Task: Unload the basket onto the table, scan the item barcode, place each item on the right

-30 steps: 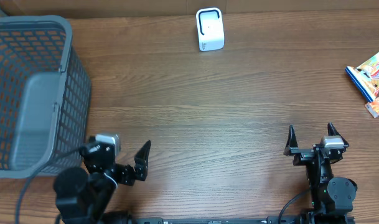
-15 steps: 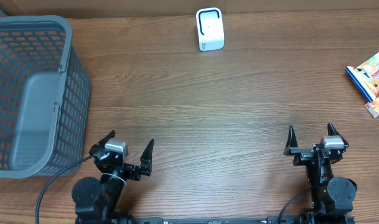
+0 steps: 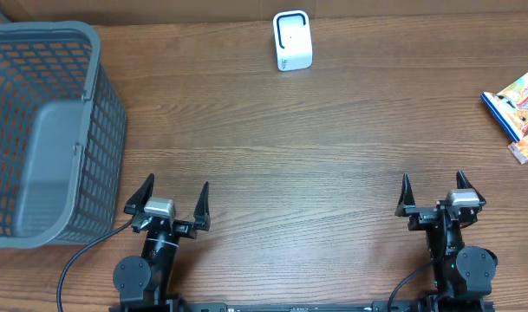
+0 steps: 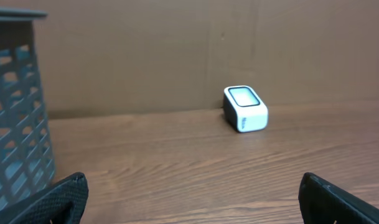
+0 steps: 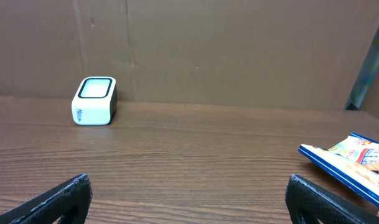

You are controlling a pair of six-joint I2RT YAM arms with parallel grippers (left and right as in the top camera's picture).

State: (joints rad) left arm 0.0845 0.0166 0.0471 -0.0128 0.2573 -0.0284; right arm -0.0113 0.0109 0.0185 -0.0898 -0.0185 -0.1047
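Brown wood-grain table (image 3: 316,156) fills your overhead view, with a plain cardboard wall (image 5: 239,43) standing behind it. Your left gripper (image 3: 177,185) sits low at the near edge, its two black fingers (image 4: 58,200) spread wide with nothing between them. Your right gripper (image 3: 433,180) sits at the near edge on the other side, spread just as wide and holding nothing. The two are well apart. A small white box-shaped barcode scanner with a dark-rimmed window on top (image 3: 292,41) stands at the far edge near the middle, close to the cardboard wall. From the right wrist view you can see a small dark mark low on its side, but it is too small to read. The item to scan, a flat colourful snack packet with a dark blue edge (image 3: 515,100), lies at the far right edge of the table, partly cut off by the overhead frame. It is well away from both grippers and from the scanner. Its print shows yellow, red and green patches, yet you cannot make out any brand name or barcode. Just beside it on the near side lies a small orange packet (image 3: 525,149), its lettering also unreadable. A grey plastic mesh basket (image 3: 107,130) stands on the left, near your left gripper, and a black cable (image 3: 73,260) curls below it.
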